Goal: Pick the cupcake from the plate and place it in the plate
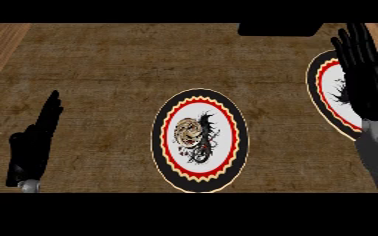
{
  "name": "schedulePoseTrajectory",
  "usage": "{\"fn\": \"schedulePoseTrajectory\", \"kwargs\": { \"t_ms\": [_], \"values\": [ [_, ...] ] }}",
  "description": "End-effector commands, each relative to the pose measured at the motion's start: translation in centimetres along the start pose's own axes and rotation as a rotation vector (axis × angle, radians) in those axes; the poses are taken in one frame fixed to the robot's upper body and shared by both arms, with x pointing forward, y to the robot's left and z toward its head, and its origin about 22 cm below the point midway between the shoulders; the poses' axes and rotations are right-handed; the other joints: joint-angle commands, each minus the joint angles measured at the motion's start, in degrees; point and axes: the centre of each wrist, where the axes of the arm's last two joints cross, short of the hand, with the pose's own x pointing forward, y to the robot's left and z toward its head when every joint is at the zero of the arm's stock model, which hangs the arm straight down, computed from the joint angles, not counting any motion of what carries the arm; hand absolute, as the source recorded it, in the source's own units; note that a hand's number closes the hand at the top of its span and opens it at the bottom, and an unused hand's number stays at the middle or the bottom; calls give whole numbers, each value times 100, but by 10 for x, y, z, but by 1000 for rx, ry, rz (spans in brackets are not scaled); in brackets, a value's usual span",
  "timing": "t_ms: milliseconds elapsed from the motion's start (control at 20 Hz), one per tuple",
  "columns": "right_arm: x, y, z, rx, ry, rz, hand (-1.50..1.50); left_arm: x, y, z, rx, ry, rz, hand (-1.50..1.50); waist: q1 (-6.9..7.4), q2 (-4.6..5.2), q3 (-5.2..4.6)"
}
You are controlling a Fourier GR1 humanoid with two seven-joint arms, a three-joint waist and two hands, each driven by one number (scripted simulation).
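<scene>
left hand open, cupcake on plate

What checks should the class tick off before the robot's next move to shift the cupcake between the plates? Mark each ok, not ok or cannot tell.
1. Cupcake sits on the centre plate: ok.
2. Cupcake not yet held by either hand: ok.
3. Right hand open, fingers straight: ok.
4. Right plate has free room: cannot tell, the right hand and forearm cover much of it.
5. Left hand open at the left edge, away from both plates: ok.
6. Bare counter lies between the two plates: ok.
</scene>
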Motion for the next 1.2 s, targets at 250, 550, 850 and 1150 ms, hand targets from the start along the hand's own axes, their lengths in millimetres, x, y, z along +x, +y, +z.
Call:
{"fn": "schedulePoseTrajectory", "kwargs": {
  "t_ms": [250,550,850,1150],
  "values": [
    [-19,141,34,89,48,-141,150,30,-30,-26,-124,-44,149,0,-113,-58,-38],
    [-80,142,97,-248,-17,122,-150,13,-19,-33,-145,28,179,0,-237,-33,-27],
    [-96,173,153,10,24,353,-150,12,-27,-43,-155,4,177,0,-165,-62,-42],
    [-55,172,146,73,106,467,-150,25,-32,-49,-170,14,190,0,-153,-76,-42]
  ]
}}
